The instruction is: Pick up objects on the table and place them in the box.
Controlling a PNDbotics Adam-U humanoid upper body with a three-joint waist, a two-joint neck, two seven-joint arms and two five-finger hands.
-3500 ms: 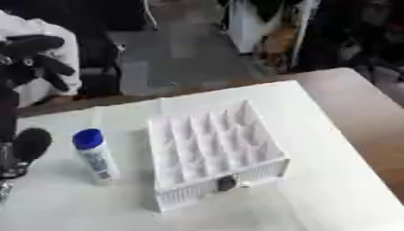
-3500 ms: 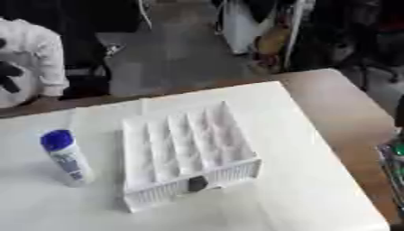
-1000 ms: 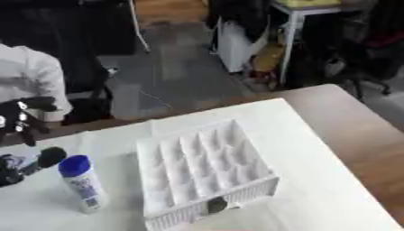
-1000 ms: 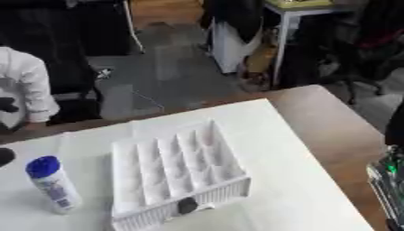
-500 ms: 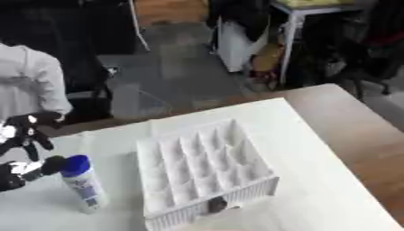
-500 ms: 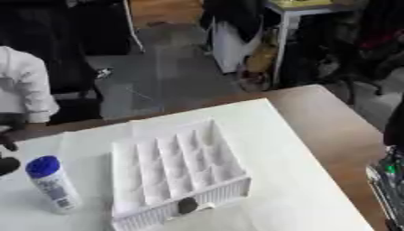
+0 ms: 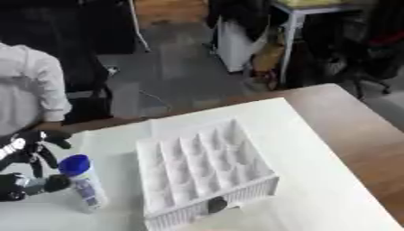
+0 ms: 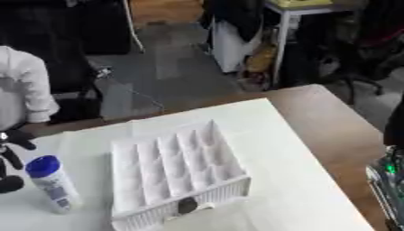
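White bottle w/ blue cap (image 7: 82, 182) stands upright on the white table cover (image 7: 315, 180), near the table's left side, just left of the white box (image 7: 201, 169) but apart from it. Box is a tray split into rows of small compartments, all showing white inside, w/ a dark round spot on its front wall. Left hand (image 7: 31, 162) comes in from the left edge, right beside the bottle: black fingers (image 7: 51, 137) spread and reaching up behind/left of the blue cap, and one dark rounded tip, prob. the thumb, sits just short of the bottle's body below the cap. Hand brackets the bottle's left side; fingers not wrapped round it, bottle standing on the cover. Right eye view shows the same bottle w/ only bits of the black fingers at the left edge. Right hand: seen only at the right edge of the right eye view. Brown tabletop (image 7: 355, 122) shows bare to the right of the cover.
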